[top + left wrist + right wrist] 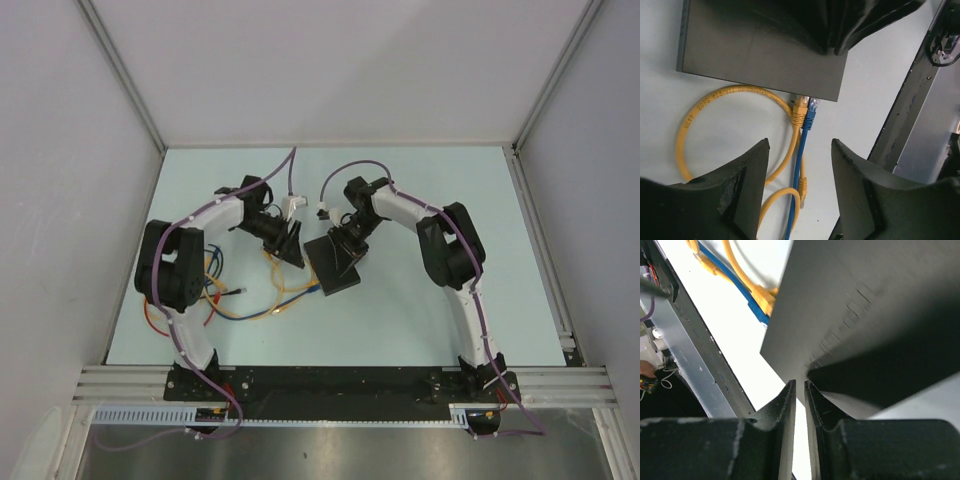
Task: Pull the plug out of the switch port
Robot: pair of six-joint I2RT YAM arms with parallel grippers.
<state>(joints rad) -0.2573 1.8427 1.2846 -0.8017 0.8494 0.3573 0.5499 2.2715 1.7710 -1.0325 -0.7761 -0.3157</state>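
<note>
You've got a matte-black switch (760, 50), a yellow cable (684, 127) with dark lettering, a blue cable (809, 119), a pale bluish counter (730, 132).

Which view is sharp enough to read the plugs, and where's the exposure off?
Left wrist: yellow plug and blue plug at the switch are sharp, print on the yellow cable is legible, and the near fingers blur softly. Right wrist: table is blown out white, with heavy dark shadow along the switch and its embossed lettering smeared. Top: even light, soft shadows, plugs only tiny specks.
</note>
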